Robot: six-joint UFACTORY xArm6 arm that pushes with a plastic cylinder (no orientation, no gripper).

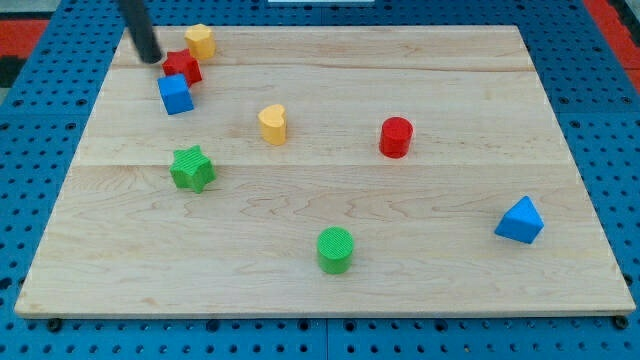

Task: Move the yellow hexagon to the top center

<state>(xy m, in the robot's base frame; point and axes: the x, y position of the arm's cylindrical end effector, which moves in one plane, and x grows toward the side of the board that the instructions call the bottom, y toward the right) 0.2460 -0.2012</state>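
Note:
The yellow hexagon (pixel 200 40) sits near the board's top left corner. My tip (pixel 149 57) is at the view's top left, just left of the red star-shaped block (pixel 183 67) and left and a little below the yellow hexagon. The red block touches the hexagon's lower left. A blue cube (pixel 175 94) lies just below the red block.
A yellow heart-shaped block (pixel 273 124) lies left of centre. A red cylinder (pixel 396 137) is right of centre. A green star (pixel 192 168) is at mid left. A green cylinder (pixel 336 249) is at bottom centre. A blue triangular block (pixel 521 220) is at lower right. The wooden board (pixel 450 60) lies on a blue pegboard.

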